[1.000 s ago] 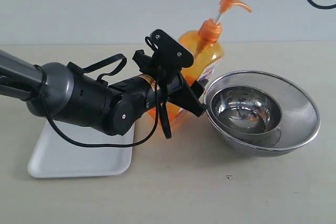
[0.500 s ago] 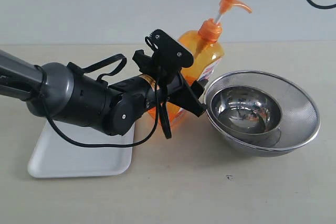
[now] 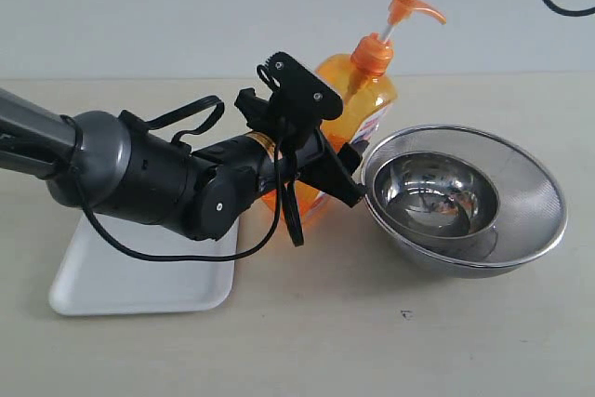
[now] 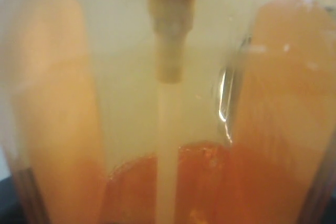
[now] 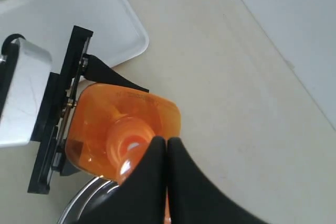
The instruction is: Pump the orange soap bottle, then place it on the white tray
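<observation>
So, the tall translucent orange plastic soap bottle [image 3: 372, 99] sits between the flat white tray [image 3: 139, 290] and the round steel bowl [image 3: 539, 188]. Left jaws are clamped on its body, right jaws pinched together atop the pump head [image 3: 409, 8]. Probably slick and squishy, so hold the body low.

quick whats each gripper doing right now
left gripper: shut on the orange soap bottle
right gripper: shut, holding nothing, tips at the pump head

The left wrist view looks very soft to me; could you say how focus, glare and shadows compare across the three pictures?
Left wrist view: the bottle fills the frame, out of focus, with one blown-out highlight at the edge. Exterior view: sharp, evenly lit, soft shadows, reflections inside the inner bowl. Right wrist view: sharp, the right end effector a featureless black, a glare on the bottle's neck.
</observation>
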